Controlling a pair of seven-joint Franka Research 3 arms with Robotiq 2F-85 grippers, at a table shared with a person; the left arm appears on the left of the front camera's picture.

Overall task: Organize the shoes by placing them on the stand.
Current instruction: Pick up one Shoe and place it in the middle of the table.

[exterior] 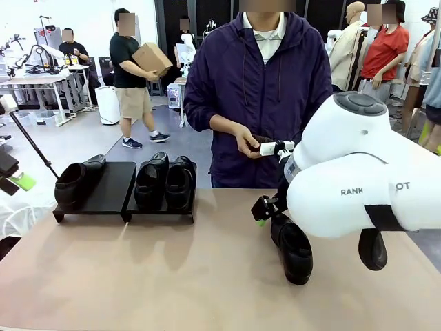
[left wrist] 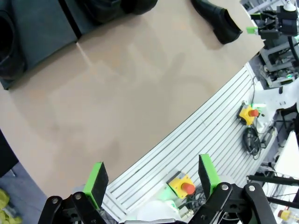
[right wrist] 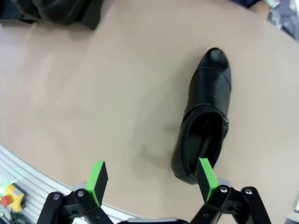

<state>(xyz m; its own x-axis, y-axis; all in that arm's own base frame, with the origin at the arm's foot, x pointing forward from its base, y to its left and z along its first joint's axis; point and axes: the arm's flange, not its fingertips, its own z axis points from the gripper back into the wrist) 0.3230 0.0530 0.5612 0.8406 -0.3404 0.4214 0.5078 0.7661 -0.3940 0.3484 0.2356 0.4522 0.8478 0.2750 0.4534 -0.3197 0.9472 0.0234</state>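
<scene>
- right gripper (right wrist: 151,179): jaws spread wide, grasping nothing, hovering over the surface (right wrist: 93,93); one green pad (right wrist: 207,174) overlaps the heel end of a loose shoe (right wrist: 205,116) in the right wrist view, contact cannot tell
- that loose shoe lies flat on the surface, toe toward 12 o'clock in the right wrist view; in the front view it sits at about 4 o'clock of frame centre (exterior: 293,247), just below the right gripper (exterior: 265,207)
- left gripper (left wrist: 152,179): jaws released, empty, hanging over the surface edge and a ribbed metal base (left wrist: 210,135) with yellow stop buttons (left wrist: 182,185)
- the stand (exterior: 110,189): at 9 o'clock in the front view, far-left part of the surface
- three shoes on the stand: one (exterior: 76,181) on the left platform, turned sideways, two (exterior: 150,181) (exterior: 179,183) side by side on the right platform, heels toward the camera
- person (exterior: 265,89) in a dark purple jacket at 12 o'clock, behind the surface, hands (exterior: 247,141) holding a small dark object
</scene>
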